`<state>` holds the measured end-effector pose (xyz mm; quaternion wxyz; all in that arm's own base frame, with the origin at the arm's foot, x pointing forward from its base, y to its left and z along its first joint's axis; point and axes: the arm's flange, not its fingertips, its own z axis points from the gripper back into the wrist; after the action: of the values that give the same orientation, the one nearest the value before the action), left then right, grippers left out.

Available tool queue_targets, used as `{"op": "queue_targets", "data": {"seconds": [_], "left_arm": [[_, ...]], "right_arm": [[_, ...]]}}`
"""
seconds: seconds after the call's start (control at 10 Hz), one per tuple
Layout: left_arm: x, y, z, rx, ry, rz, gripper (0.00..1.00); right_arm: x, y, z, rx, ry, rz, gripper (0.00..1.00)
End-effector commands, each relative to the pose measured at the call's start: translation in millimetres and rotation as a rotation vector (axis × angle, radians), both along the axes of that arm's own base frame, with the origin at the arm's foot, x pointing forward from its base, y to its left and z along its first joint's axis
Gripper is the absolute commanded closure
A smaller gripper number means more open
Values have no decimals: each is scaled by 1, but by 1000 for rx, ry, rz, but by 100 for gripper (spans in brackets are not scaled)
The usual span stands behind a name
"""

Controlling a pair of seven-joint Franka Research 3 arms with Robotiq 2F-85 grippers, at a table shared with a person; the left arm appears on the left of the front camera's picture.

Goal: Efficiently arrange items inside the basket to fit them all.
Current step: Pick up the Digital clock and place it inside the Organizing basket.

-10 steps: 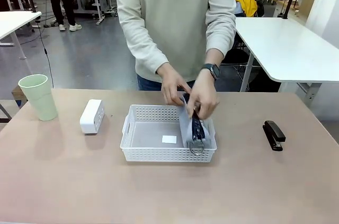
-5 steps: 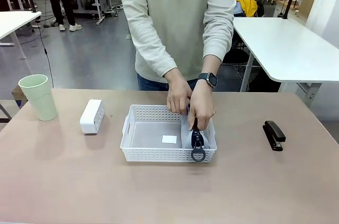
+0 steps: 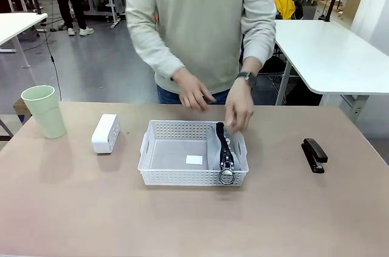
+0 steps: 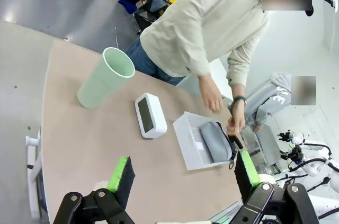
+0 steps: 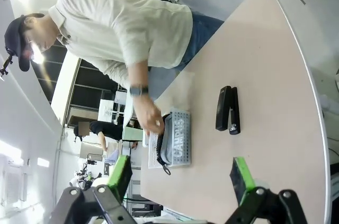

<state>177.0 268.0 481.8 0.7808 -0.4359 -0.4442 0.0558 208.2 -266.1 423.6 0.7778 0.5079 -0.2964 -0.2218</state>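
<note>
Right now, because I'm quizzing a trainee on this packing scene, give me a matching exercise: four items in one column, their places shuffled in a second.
Items:
1. grey pouch
2. white box
3. black stapler
4. green cup

Places:
A. on the table, right of the basket
B. at the table's far left
C. inside the basket, at its right end
D. on the table, just left of the basket

Pairs: 1-C, 2-D, 3-A, 4-B

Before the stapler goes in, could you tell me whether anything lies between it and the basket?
Nothing visible does: bare tabletop separates the black stapler from the white basket, though the grey pouch occupies the basket's end nearest the stapler.
</note>
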Motion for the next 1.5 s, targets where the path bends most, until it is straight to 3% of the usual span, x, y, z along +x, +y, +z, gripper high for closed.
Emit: {"op": "queue_targets", "data": {"seconds": [0.0, 0.2, 0.4, 0.5, 0.9, 1.2, 1.3, 1.4], "left_arm": [[1, 1, 2, 8, -22, -7, 0], [0, 0, 0, 0, 1, 1, 0], [12, -29, 22, 83, 38, -67, 0], [23, -58, 40, 182, 60, -91, 0], [83, -205, 101, 614, 106, -371, 0], [125, -305, 67, 826, 251, -589, 0], [133, -315, 52, 837, 295, -601, 0], [135, -296, 57, 748, 313, -665, 0]], "right_arm": [[2, -2, 1, -4, -35, 2, 0], [2, -2, 1, -4, -35, 2, 0], [2, -2, 1, -4, -35, 2, 0], [2, -2, 1, -4, -35, 2, 0], [2, -2, 1, -4, -35, 2, 0], [2, -2, 1, -4, -35, 2, 0], [2, -2, 1, -4, -35, 2, 0], [2, -2, 1, -4, -35, 2, 0]]}}
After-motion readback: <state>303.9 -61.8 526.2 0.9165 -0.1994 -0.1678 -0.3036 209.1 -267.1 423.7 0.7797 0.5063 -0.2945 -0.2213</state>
